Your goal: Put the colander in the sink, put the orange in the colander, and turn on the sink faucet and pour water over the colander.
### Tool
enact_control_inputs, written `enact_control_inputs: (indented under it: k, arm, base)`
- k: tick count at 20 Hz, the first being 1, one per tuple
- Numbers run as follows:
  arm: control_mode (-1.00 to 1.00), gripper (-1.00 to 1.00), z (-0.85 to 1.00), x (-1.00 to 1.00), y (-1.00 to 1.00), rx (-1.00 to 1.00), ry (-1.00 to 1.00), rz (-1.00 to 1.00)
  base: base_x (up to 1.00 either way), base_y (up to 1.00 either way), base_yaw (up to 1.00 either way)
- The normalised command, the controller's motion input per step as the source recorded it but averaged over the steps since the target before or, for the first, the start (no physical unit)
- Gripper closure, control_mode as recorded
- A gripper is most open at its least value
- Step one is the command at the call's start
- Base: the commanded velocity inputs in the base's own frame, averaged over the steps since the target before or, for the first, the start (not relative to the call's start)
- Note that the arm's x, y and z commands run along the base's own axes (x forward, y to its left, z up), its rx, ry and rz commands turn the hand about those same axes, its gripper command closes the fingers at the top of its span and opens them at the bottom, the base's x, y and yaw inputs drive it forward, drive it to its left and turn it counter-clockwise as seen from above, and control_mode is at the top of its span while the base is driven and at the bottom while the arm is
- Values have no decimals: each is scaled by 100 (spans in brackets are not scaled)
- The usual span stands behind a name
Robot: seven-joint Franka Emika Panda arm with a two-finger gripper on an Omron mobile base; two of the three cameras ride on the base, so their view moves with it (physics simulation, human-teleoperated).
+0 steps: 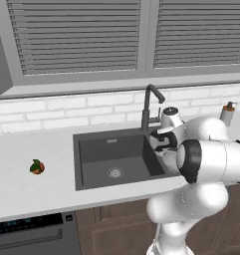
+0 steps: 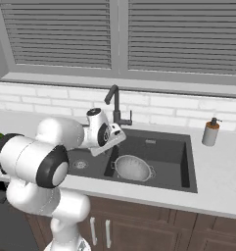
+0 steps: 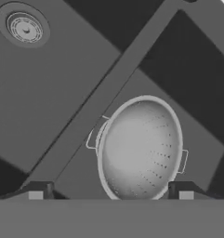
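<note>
- Colander (image 2: 133,167) sitting upright on the floor of the right basin of the sink (image 2: 180,162), close to the divider between the two basins, free of any grip.
- Seen in the hand view as a pale perforated bowl (image 3: 140,148) with a small wire handle on each side, just past the fingertips.
- End effector (image 3: 111,189) hovering above the colander, near the sink's divider, fingers spread wide apart, one on each side of the bowl and holding nothing.
- Orange (image 1: 37,167) resting on the surface (image 1: 22,189) well to the left of the sink, toward the front edge, leaves up.
- Sink faucet (image 1: 150,107) standing at the back edge of the sink, spout bent forward, dry.
- Pale soap dispenser (image 2: 210,132) upright on the surface near the sink's back right corner.
- Left basin with round metal drain (image 1: 115,173) in its floor.
</note>
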Motion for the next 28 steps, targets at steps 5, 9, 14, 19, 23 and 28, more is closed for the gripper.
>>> enact_control_inputs:
  k: [5, 9, 14, 19, 23, 28]
  arm:
    - [-100, -100, 100, -47, 25, 2, -23, -6]
    - [-100, -100, 100, -27, 8, 7, -16, -26]
    - [-100, -100, 100, -4, 13, 8, -8, -35]
    - [-100, -100, 100, 60, 15, 23, 9, -29]
    - [-100, -100, 100, 88, 0, 24, 29, -6]
    - [-100, -100, 69, 25, 0, 13, 14, -2]
  base:
    - [0, 0, 0]
    - [0, 0, 0]
    - [0, 0, 0]
    - [0, 0, 0]
    - [0, 0, 0]
    - [0, 0, 0]
